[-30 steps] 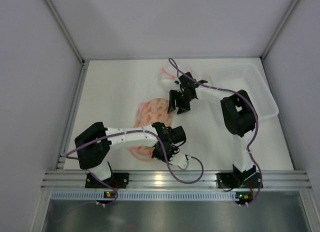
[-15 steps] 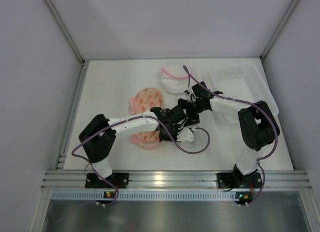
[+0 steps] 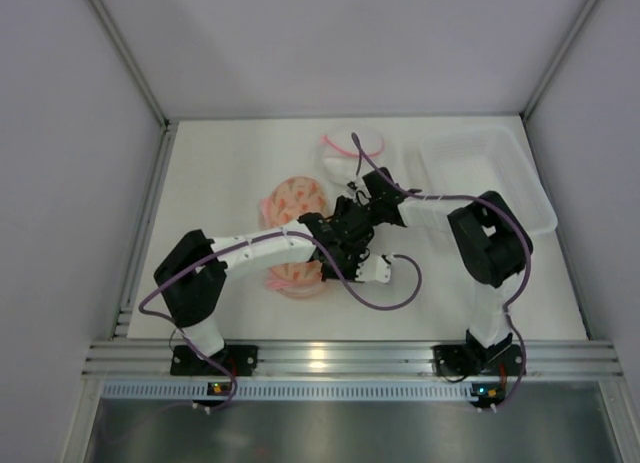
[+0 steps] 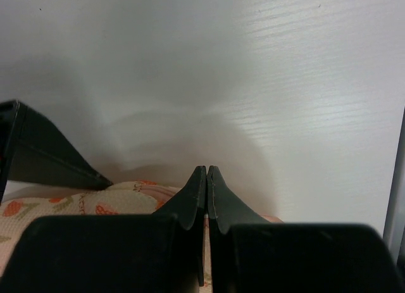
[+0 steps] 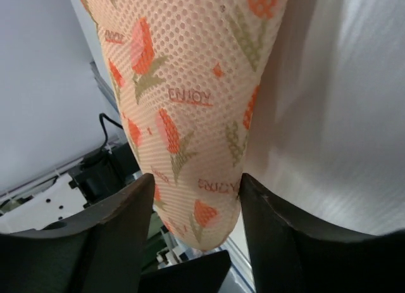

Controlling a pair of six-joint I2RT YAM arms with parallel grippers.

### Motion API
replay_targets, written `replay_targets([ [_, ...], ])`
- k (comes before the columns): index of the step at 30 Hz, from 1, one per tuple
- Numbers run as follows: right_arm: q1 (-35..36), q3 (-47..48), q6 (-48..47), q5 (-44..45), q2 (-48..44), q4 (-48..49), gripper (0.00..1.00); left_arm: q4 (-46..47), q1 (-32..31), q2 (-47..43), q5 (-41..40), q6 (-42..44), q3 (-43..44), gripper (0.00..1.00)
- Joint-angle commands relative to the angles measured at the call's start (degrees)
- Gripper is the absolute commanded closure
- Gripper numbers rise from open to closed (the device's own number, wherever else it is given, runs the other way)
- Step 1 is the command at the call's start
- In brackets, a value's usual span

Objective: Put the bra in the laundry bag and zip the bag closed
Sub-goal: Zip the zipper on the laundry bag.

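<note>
A: Where is the laundry bag lying at this moment?

B: The laundry bag (image 3: 292,197) is lying near the middle of the desk (image 3: 220,163), with its printed peach side facing up. The left arm is stretching across its narrow middle, so from above only its two round lobes are showing.

A: And how is the left end effector standing?

B: The left end effector (image 4: 207,174) is sitting at the right edge of the bag, just above the pink edging. Its fingers are pressing together. I cannot tell if something small is caught between them.

A: What about the right one?

B: The right end effector (image 5: 196,184) is facing it from the right side. Its fingers (image 5: 120,230) are standing apart, a rounded edge of the bag is sitting between them, and the fabric is touching both.

A: Is anything else lying there?

B: A white mesh pouch (image 3: 350,158) is lying just behind the bag, and a clear tray (image 3: 480,163) is resting at the far right corner.
</note>
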Motion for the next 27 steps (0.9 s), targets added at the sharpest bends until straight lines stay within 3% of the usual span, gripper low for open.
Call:
replay_targets([
  [1, 2.2, 2.3, 2.7, -1.6, 1.6, 4.5, 0.45, 1.7, -0.2, -2.6, 2.0, 1.2, 1.2, 1.0],
  [3, 3.1, 2.0, 2.9, -1.9, 2.3, 4.5, 0.5, 2.2, -0.2, -3.0, 1.7, 1.2, 1.1, 1.0],
  [5, 3.8, 1.6, 3.5, -2.7, 2.8, 6.3, 0.75, 2.4, -0.1, -3.3, 2.0, 1.2, 1.0, 1.0],
  [6, 3.7, 1.8, 3.3, -2.5, 3.3, 5.9, 0.93, 2.4, -0.2, -3.5, 2.0, 1.1, 0.8, 1.0],
  [7, 3.6, 2.9, 2.7, -2.3, 3.6, 4.9, 1.0, 2.3, -0.2, -3.8, 2.2, 1.1, 0.2, 1.0],
  [14, 0.2, 8.9, -4.0, 0.5, 5.9, -2.8, 1.0, 1.1, -2.1, -6.9, 4.4, 4.1, -4.9, 1.0],
  [23, -2.9, 16.1, -11.0, 0.9, 11.0, -8.5, 1.0, -1.8, -7.1, -9.8, 7.4, 1.9, -9.6, 1.0],
  [27, -3.3, 23.1, -15.5, 0.8, 13.8, -13.8, 1.0, -5.4, -7.7, -11.2, 10.1, 3.2, -12.3, 1.0],
])
